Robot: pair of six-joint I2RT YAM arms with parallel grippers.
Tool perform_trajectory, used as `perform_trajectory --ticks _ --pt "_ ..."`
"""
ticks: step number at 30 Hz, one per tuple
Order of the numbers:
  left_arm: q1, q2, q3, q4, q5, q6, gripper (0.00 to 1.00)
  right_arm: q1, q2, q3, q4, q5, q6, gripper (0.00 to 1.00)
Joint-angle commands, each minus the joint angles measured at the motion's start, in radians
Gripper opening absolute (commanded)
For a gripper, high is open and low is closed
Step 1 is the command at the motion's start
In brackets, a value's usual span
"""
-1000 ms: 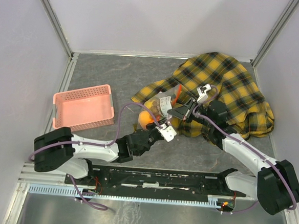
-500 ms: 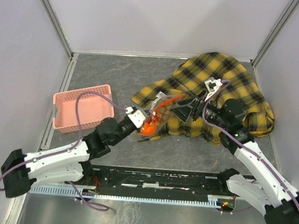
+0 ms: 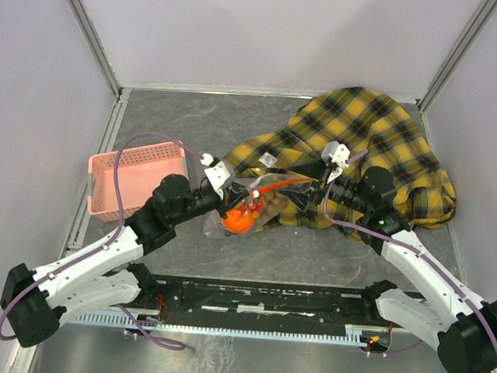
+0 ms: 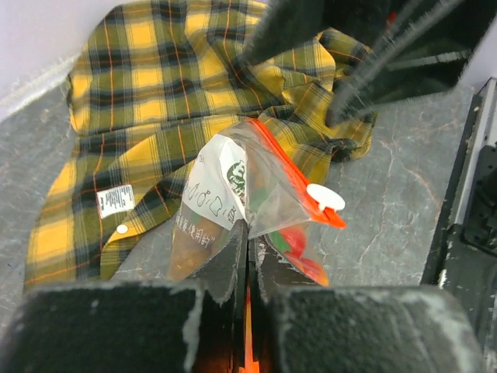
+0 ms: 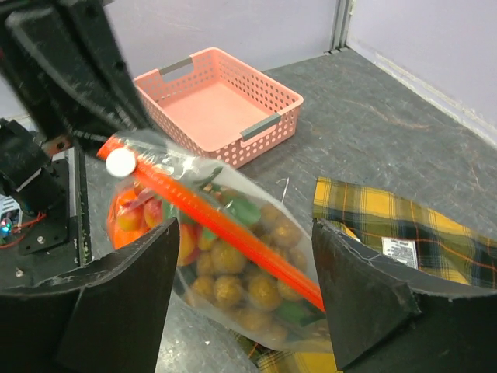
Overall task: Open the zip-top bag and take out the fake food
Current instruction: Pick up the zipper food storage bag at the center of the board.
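While the left pincer (image 4: pixel 248 237) stays clenched on the zip-top bag (image 4: pixel 224 186), the right pincer (image 5: pixel 245 241) has released it.

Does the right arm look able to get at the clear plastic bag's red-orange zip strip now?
Likely yes: the open right gripper straddles the clear plastic bag, its red-orange zip strip bare between the fingers; the left gripper grips elsewhere.
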Motion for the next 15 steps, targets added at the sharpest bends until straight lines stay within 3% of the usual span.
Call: perform_trajectory --ticks 1,10,15 --pt "0.087 0.034 0.123 -0.012 0.123 -0.160 0.03 0.015 -0.019 -0.086 0.335 -0.092 0.008 0.76" --pt "0.212 0.186 0.210 0.032 0.395 -0.292 0.03 0.045 0.030 -0.042 0.257 -0.001 -0.142 0.77" --pt "0.258 0.276 0.235 0.131 0.532 -0.400 0.03 0.046 0.097 -0.011 0.236 0.018 -0.196 0.70"
